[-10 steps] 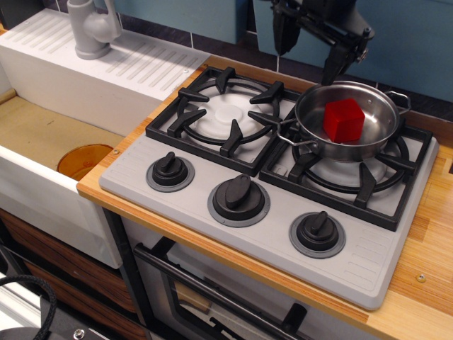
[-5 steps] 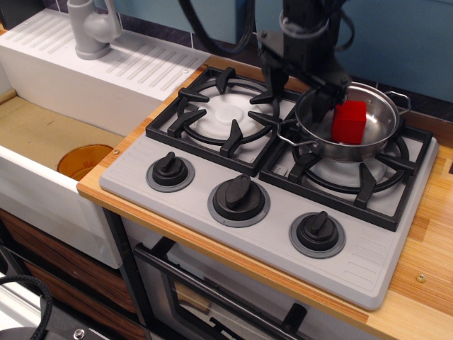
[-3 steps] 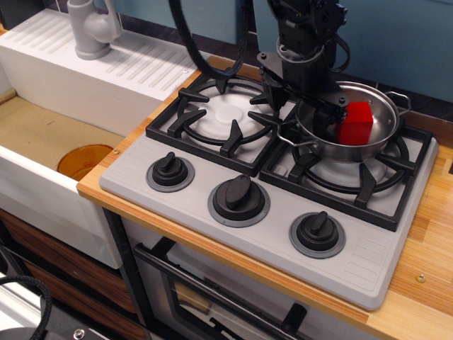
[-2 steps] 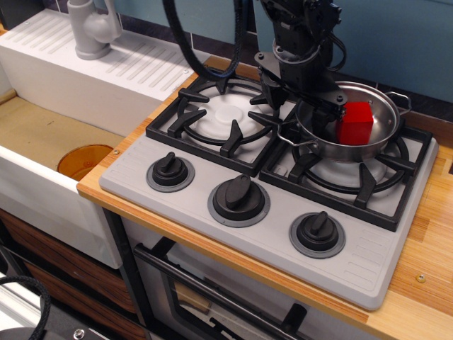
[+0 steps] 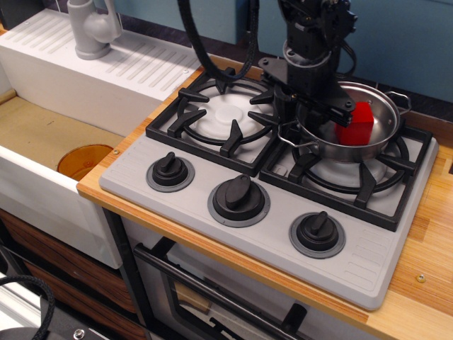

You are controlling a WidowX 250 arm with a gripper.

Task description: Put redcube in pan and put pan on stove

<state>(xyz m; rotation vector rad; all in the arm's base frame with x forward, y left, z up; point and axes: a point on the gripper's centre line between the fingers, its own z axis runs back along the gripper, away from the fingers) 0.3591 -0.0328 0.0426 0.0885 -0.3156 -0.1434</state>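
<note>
The shiny steel pan (image 5: 382, 99) sits on the right burner grate of the grey stove (image 5: 364, 258). The redcube (image 5: 359, 122) lies inside the pan, toward its middle, partly hidden by my gripper. My gripper (image 5: 308, 115) hangs from above over the pan's left rim. One finger is outside the rim by the left loop handle and the other is inside the pan, just left of the cube. The jaws look apart, straddling the rim, and I see no grip on it.
The left burner grate (image 5: 223, 113) is bare. Three black knobs (image 5: 238, 197) line the stove front. A white sink unit with a faucet (image 5: 92, 28) stands at the left, with an orange disc (image 5: 83, 160) in the basin. The wooden counter (image 5: 425, 276) runs to the right.
My gripper came down from behind the pan to its left rim, then shifted slightly right and lower. The cube slid a little right inside the pan. The pan stayed put.
</note>
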